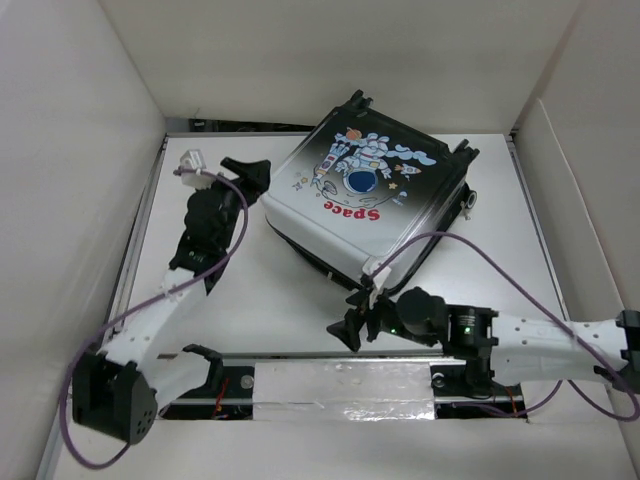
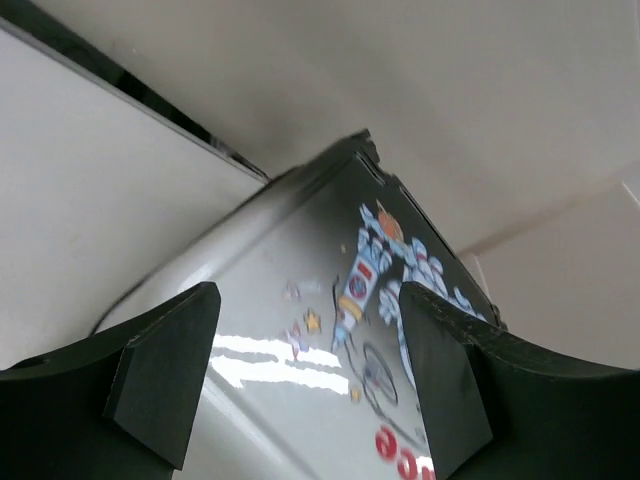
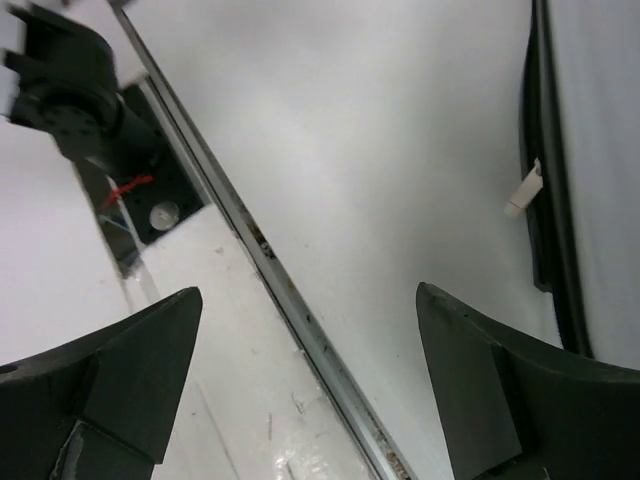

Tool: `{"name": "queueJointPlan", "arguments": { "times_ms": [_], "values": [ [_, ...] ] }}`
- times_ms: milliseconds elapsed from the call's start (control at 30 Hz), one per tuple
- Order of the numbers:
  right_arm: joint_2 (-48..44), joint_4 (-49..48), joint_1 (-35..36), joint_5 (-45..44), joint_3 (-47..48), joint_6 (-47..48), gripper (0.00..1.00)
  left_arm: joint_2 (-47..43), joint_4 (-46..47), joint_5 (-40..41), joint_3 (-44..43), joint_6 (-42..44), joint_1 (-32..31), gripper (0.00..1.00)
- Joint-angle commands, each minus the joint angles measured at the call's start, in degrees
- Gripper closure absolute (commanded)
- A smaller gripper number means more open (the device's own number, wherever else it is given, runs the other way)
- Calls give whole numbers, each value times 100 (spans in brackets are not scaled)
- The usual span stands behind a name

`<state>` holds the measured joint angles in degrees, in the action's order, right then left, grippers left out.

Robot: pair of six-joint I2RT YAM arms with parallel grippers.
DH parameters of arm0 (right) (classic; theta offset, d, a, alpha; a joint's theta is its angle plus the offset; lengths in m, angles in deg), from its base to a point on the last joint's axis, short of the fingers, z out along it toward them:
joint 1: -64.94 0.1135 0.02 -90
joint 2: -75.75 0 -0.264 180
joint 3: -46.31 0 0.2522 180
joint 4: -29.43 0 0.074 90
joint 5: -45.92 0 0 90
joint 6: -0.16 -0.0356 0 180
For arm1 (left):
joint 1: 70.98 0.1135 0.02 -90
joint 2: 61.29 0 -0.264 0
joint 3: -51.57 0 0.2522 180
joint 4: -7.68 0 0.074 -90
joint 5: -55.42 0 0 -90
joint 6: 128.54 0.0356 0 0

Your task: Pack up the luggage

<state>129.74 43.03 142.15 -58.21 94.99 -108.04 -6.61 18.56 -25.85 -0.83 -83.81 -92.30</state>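
Seen from above, the left arm is reaching from the near left toward the far side of a white table [image 1: 280, 295] boxed in by white walls [image 1: 70, 150]. The left gripper [image 1: 258, 172] is pointing right, just beside the luggage's left corner. Its wrist camera is showing the left gripper [image 2: 305, 345] with fingers spread apart, holding nothing, and the glossy printed shell right in front of them.

The luggage [image 1: 370, 195] is lying flat at the centre of the table toward the far side, turned at an angle, with the astronaut print and red "Space" text facing up.

The right arm is stretching in from the near right. The right gripper [image 1: 352, 325] is hovering just beside the luggage's near corner, pointing left. Its wrist view is showing the right gripper [image 3: 310, 335] with fingers wide apart over bare table, gripping nothing.
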Motion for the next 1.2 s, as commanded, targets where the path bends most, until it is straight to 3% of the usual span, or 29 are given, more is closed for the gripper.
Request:
{"name": "queueJointPlan", "arguments": {
  "times_ms": [0, 33, 100, 133, 233, 267, 400, 467, 500, 633, 767, 933, 1000, 1167],
  "values": [
    [-642, 797, -4, -456, 463, -69, 15, 946, 356, -196, -1003, 362, 444, 29],
    [-793, 947, -117, -1225, 490, -166, 49, 1427, 374, -257, -1154, 353, 558, 29],
    [-1187, 1158, -415, -2037, 499, -638, 86, 1974, 296, -582, -1740, 283, 917, 30],
    [-1294, 1411, -939, -2624, 490, -807, 100, 2542, 252, -731, -1936, 274, 1024, 30],
    [-1532, 1808, -2127, -2876, 420, -1194, 100, 3668, -264, -1364, -2919, 414, 1227, 30],
    [-1576, 1827, -2992, -2798, 385, -1230, 100, 3891, -406, -1565, -3166, 484, 1296, 30],
    [-1822, 1450, -4893, -1981, -176, -1213, 100, 4586, -698, -1673, -3756, 783, 1297, 31],
    [-1779, 915, -5468, -1386, -440, -1143, 88, 4797, -654, -1673, -3766, 818, 1227, 31],
    [-1692, 765, -5993, -1156, -538, -1099, 86, 4859, -645, -1682, -3774, 836, 1157, 31],
    [-919, -146, -6953, -250, -688, -993, 78, 5149, -488, -1804, -3696, 863, 998, 31],
    [363, -704, -7273, 1348, -243, -721, 75, 5132, 39, -2015, -3187, 635, 797, 31],
    [1576, -1466, -6816, 1447, 226, -659, 73, 4466, 1145, -1823, -1773, 248, 612, 33],
    [1894, -1749, -6737, 1939, 461, -633, 72, 4245, 1402, -1691, -1177, 108, 533, 33],
    [3052, -1680, -6307, 2440, 1359, -413, 70, 3367, 1956, -1411, -155, -51, 34, 34]
  ]
}}
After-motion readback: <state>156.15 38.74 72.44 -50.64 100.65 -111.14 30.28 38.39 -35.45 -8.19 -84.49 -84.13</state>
